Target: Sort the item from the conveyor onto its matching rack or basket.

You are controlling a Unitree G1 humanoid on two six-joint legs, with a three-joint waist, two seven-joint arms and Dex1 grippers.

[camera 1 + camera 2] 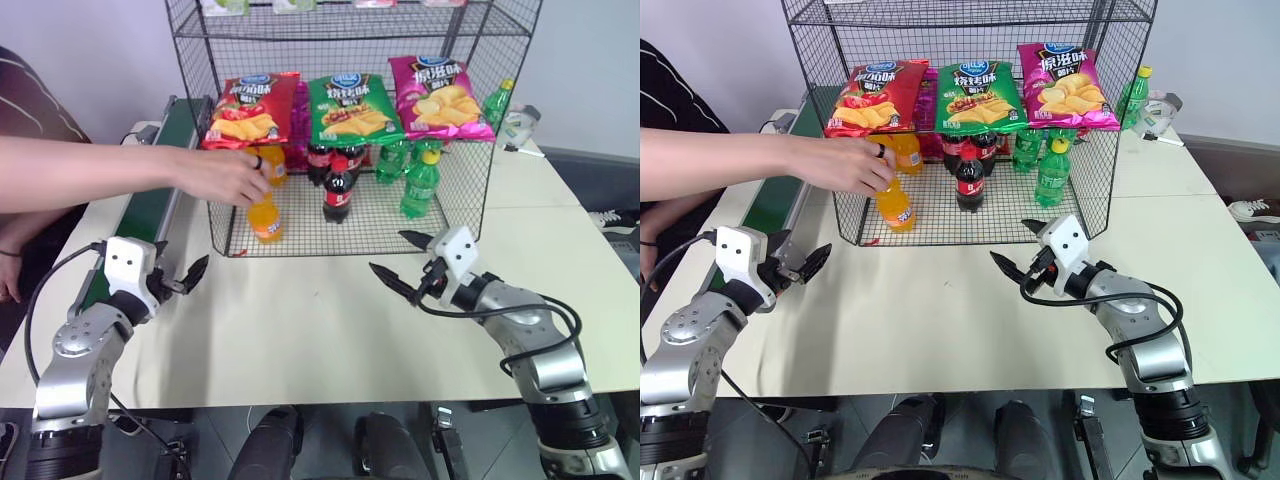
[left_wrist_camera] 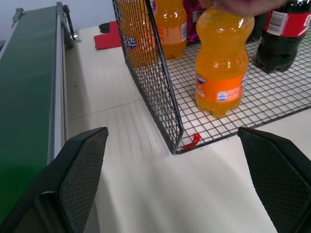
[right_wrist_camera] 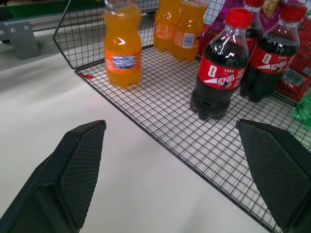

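A person's hand (image 1: 225,175) reaches in from the left and grips the top of the small clear plastic bottle of orange soda (image 1: 265,217), which stands upright on the lower wire floor of the tall black wire-mesh rack (image 1: 455,205), near its front left corner. Just right of it stand dark cola bottles with red caps (image 1: 338,190). Both the left gripper (image 1: 190,275) and the right gripper (image 1: 405,262) hover over the white table (image 1: 300,330) in front of the rack, jaws spread wide and empty, with the long dark-green conveyor belt (image 1: 150,200) on the left.

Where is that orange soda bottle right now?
The orange soda bottle stands on the rack's lower wire shelf, at its front left corner, left of the cola bottle, with a person's hand on its top.
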